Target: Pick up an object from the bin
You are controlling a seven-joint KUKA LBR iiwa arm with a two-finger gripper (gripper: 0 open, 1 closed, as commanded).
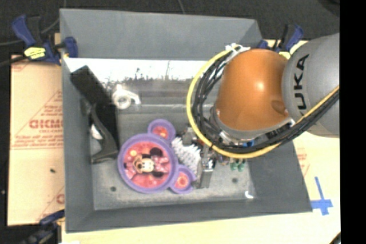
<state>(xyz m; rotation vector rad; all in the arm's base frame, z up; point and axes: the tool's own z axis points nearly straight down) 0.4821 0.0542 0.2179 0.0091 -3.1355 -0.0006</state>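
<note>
My gripper (203,173) reaches down from under the orange cover near the bin's front middle. It is at the right edge of a purple mouse-head plate (147,164) with a pink cartoon mouse picture, close to the plate's lower right ear. A white bristly brush-like thing (184,150) lies just left of the gripper, between the plate's two ears. I see nothing held in the gripper.
A long black wedge-shaped tool (98,114) lies along the bin's left side. A small white ring (122,98) rests at the back wall. A small green thing (237,166) peeks out under the arm on the right. The arm and its cables cover the bin's right half.
</note>
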